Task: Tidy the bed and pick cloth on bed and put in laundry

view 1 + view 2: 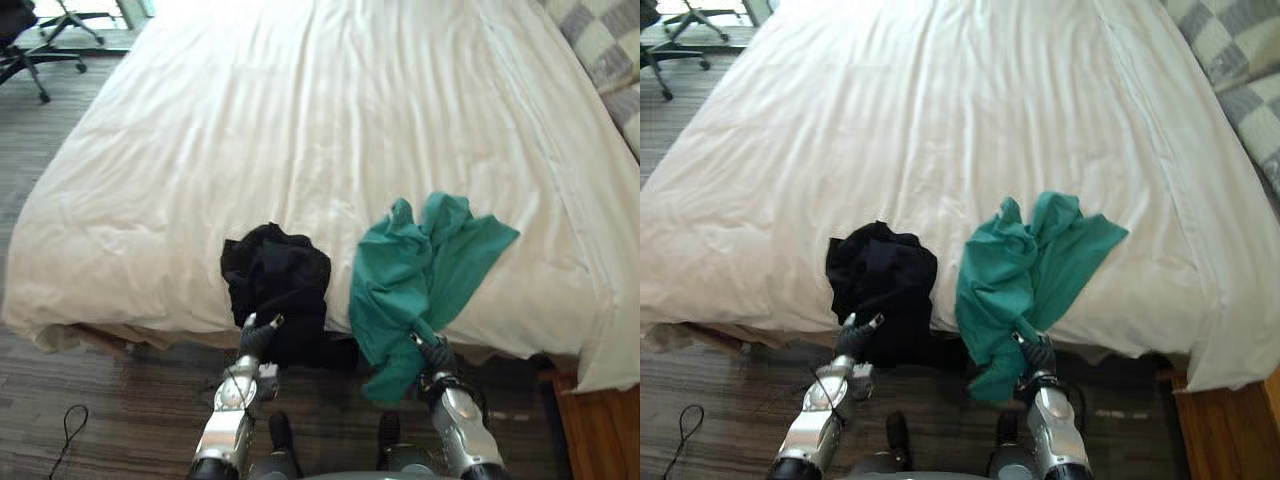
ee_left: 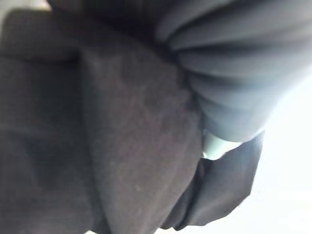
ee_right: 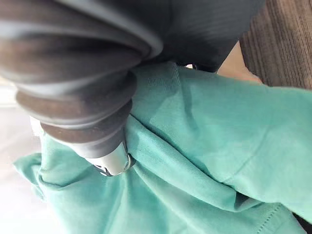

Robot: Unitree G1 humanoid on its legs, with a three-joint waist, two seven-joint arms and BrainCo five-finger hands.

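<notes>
Black cloth (image 1: 275, 275) on near edge of bed (image 1: 300, 120), draping over. Green cloth (image 1: 410, 265) just right of it, also overhanging. Left hand (image 1: 257, 338) against black cloth, fingers seemingly spread. Right hand (image 1: 435, 352) at green cloth's near end, fingers buried, cannot tell grip.

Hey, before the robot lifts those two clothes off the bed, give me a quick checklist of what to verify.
1. Reach of left hand to black cloth: ok, it is at the cloth's near edge.
2. Hold of left hand on it: cannot tell.
3. Reach of right hand to green cloth: ok, it is at the hanging end.
4. Hold of right hand: cannot tell, the cloth covers it.
5. Cloths free to lift: ok, both hang over the white duvet edge, with nothing on top.
6. Duvet tidy: ok, flat with light creases.
</notes>
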